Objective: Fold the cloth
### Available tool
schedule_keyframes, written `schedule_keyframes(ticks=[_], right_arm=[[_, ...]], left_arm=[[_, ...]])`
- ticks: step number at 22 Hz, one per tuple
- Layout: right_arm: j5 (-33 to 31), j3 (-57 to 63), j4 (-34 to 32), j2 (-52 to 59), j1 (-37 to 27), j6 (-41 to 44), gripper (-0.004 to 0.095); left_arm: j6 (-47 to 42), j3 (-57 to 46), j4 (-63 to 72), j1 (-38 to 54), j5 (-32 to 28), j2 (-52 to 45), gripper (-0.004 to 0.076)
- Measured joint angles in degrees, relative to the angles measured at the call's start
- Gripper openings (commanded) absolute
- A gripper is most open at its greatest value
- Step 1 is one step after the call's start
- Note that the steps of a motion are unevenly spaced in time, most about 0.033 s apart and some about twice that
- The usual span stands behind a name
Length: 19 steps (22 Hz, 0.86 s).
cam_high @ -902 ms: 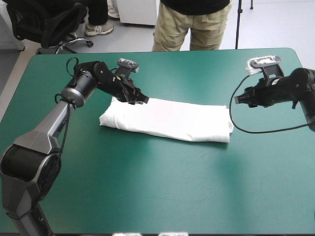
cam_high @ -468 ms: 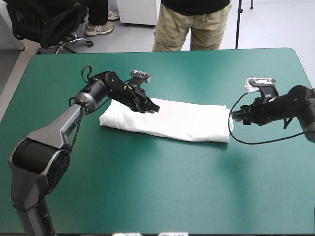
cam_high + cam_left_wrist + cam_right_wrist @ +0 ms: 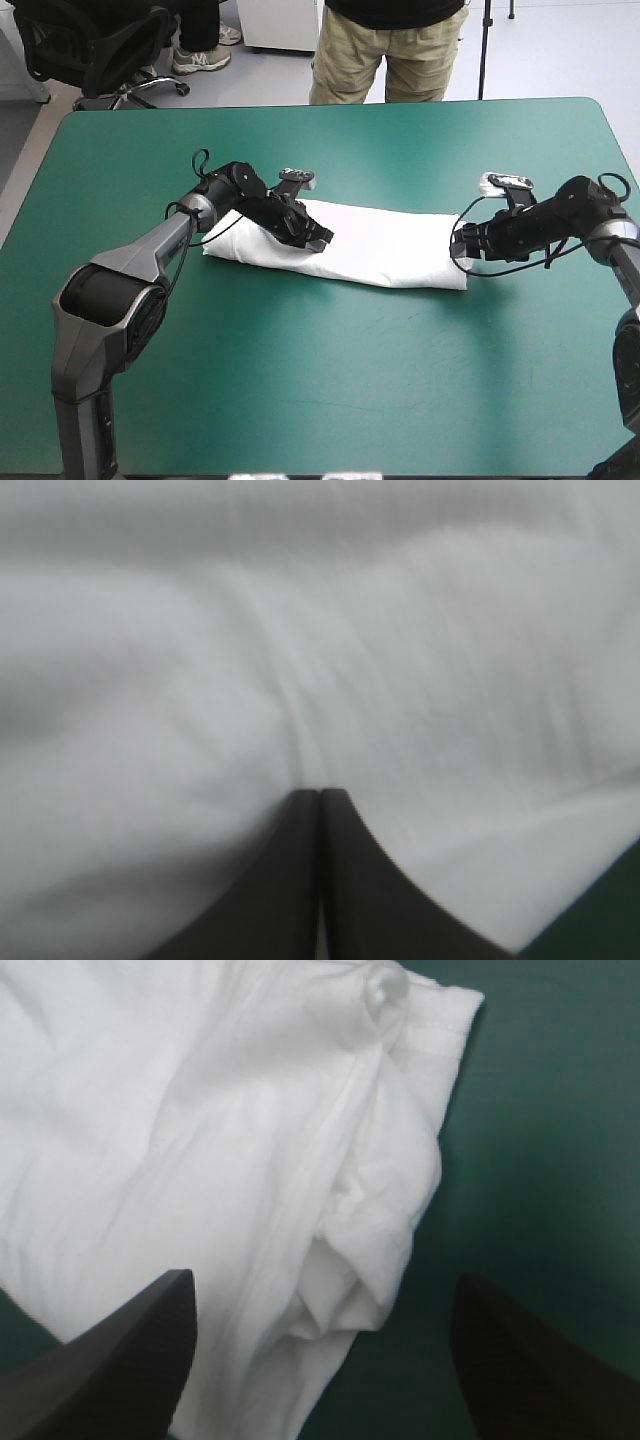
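Teal-green surface [image 3: 330, 390], smooth and flat. T-shirt [image 3: 385, 250] lies mid-surface as a long folded white bundle: soft wrinkled fabric, layered hem at its right end. Left gripper [image 3: 322, 238] has its black fingers together in a point over the bundle's left part; earlier it sat at the far left corner. Right gripper [image 3: 457, 246] has its fingers apart at the right end; earlier it was higher up and just beyond it

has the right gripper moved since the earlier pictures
Yes. In the high view the right gripper has moved left and toward the near edge of the table, closing on the right end of the T-shirt, which has stayed put.
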<state>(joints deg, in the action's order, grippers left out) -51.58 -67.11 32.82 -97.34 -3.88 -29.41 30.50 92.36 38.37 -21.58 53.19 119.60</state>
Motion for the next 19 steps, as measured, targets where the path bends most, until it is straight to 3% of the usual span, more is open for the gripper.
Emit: schedule_keyframes(ticks=[6,8,14,19], right_arm=[[0.32,-0.09,1.01,-4.02,-0.06,-0.47,0.066],[0.33,-0.32,3.07,-4.65,-0.14,-2.37,0.0564],[0.14,-0.21,8.81,-6.46,-0.14,-9.5,0.0],[-0.81,-1.64,15.58,-6.4,-0.14,-17.22,-0.0013]], left_arm=[[0.04,0.0,0.0,0.0,0.0,0.04,-0.0018],[0.04,0.0,0.0,0.0,-0.02,0.04,-0.0018],[0.04,0.0,0.0,0.0,-0.02,0.04,-0.0018],[0.69,0.0,-1.17,-0.06,-1.29,-0.18,-0.0018]])
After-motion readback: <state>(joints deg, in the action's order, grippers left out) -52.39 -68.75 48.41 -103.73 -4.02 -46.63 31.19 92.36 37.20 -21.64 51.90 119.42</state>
